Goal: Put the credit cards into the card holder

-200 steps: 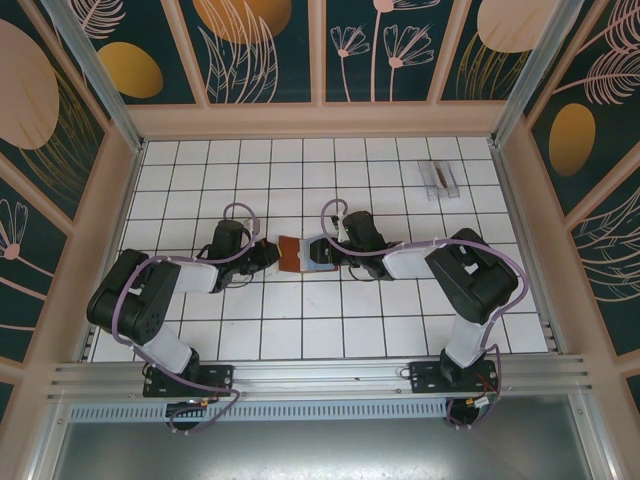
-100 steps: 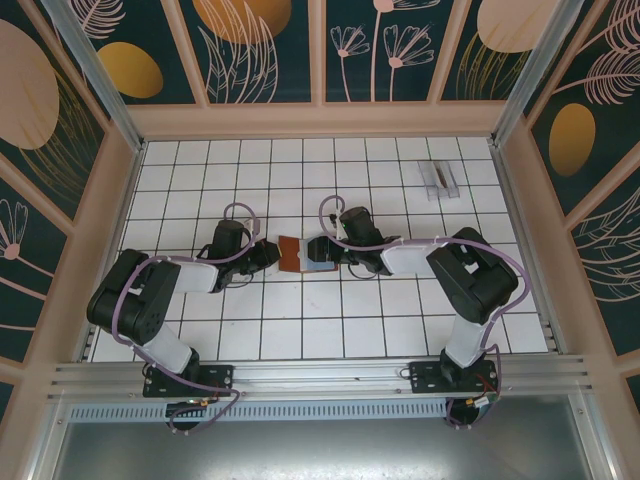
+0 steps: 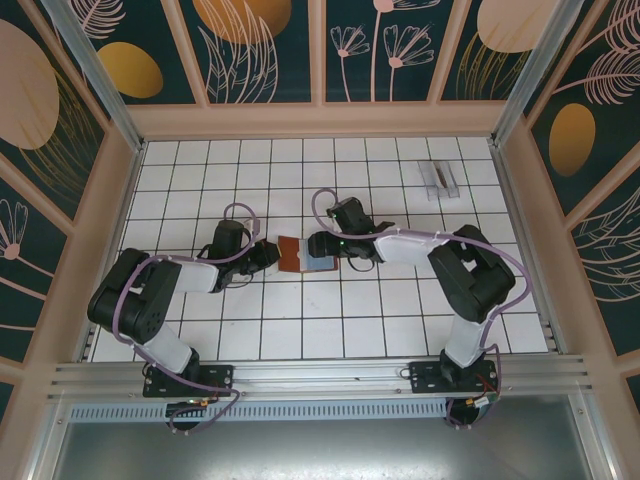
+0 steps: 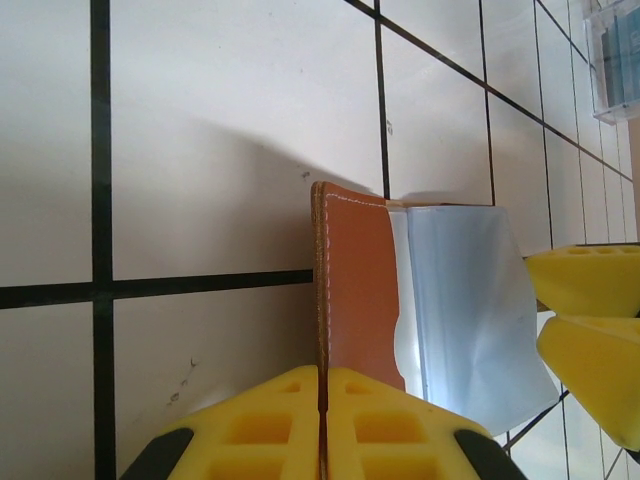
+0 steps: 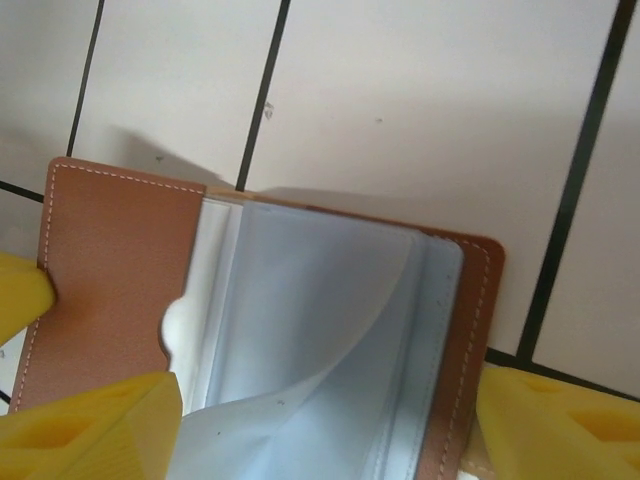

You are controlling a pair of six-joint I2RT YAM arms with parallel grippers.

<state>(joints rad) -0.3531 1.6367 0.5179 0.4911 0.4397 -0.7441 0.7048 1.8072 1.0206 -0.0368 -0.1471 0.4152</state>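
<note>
— Fingers point(image 4: 250, 430) of the left gripper point(image 4: 322, 395), how do they stand?
— Pressed together on the brown flap of the card holder point(image 4: 355, 270), pinching its edge at the holder's 9 o'clock in the top view
— And the right gripper point(image 5: 320, 430)?
— Spread wide at the holder's 3 o'clock, one yellow finger on either side of it. I cannot tell whether they touch
— Where's the holder?
— Lying open near the middle of the tiled table point(image 3: 400, 320), pale lining up
— The credit cards point(image 3: 440, 178)?
— Out toward 1 o'clock, well apart from both grippers
</note>
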